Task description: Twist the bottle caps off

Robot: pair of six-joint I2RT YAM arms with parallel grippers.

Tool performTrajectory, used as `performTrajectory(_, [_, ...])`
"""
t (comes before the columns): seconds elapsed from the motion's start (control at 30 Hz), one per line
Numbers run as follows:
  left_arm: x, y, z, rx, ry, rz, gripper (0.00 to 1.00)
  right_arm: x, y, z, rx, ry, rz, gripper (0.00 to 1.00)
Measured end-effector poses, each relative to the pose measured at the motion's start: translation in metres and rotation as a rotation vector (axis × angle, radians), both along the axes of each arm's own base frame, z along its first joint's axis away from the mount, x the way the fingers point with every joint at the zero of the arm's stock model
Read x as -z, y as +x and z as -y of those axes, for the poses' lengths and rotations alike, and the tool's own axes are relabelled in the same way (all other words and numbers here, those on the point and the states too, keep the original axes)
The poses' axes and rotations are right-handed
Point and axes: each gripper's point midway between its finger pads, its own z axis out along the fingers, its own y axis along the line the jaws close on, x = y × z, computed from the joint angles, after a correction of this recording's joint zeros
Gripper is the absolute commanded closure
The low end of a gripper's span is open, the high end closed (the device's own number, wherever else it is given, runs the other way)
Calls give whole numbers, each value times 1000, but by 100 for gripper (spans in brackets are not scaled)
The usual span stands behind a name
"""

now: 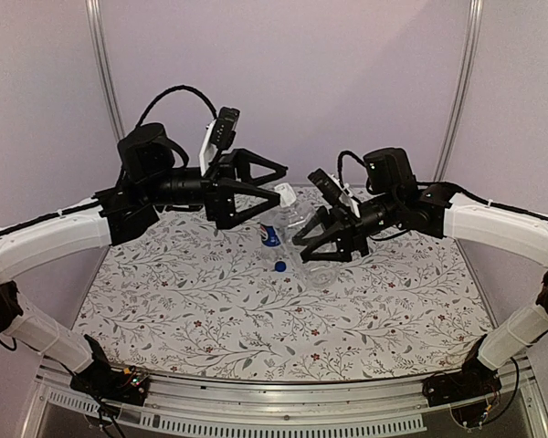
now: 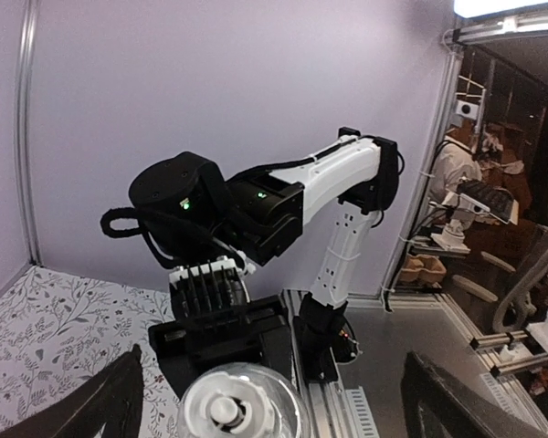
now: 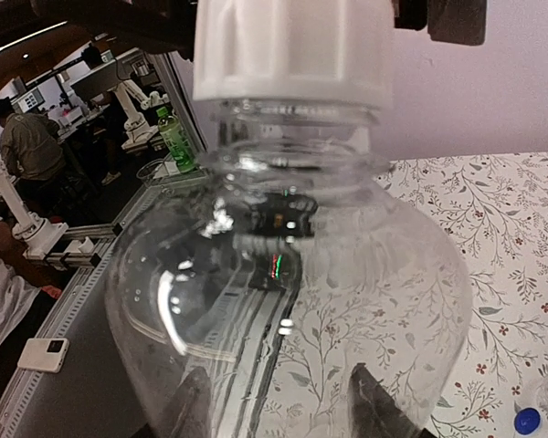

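Observation:
My right gripper is shut on the body of the unlabelled clear bottle and holds it tilted above the table. The bottle's whitish cap sits on its neck and points at my left gripper. That gripper is open, one finger on each side of the cap and apart from it. In the left wrist view the cap is seen end-on between the dark fingers. A blue cap sits on the neck of the blue-labelled bottle. The blue-labelled bottle lies on the cloth, partly hidden.
The flowered tablecloth covers the table. Metal posts stand at the back corners in front of a plain wall. The blue cap also shows at the lower right of the right wrist view.

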Motion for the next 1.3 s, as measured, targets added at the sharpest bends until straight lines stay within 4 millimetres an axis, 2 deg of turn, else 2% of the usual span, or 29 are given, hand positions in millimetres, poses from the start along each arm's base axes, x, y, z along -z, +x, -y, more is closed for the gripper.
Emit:
performTrajectory(0.17, [8,-10,9,135,-16,21,5,-5,-11,2,-63,25,-18,53])
performTrajectory(0.43, [18,-14,18,229,-13,-3,30,-6,-14,3,-80,29,-26,53])
performTrajectory(0.67, [17,-17,19,270,-26,-9,44,-5,-14,3,-82,30,-24,53])
performTrajectory(1.03, [22,-8,22,247,-20,-44,76,-5,-15,3,-83,28,-17,53])
performTrajectory(1.13, [23,-3,22,221,-17,-53,82,-3,-13,2,-67,20,-14,54])
performTrajectory(1.3, [26,17,21,75,9,-127,82,1,3,0,20,-9,13,54])
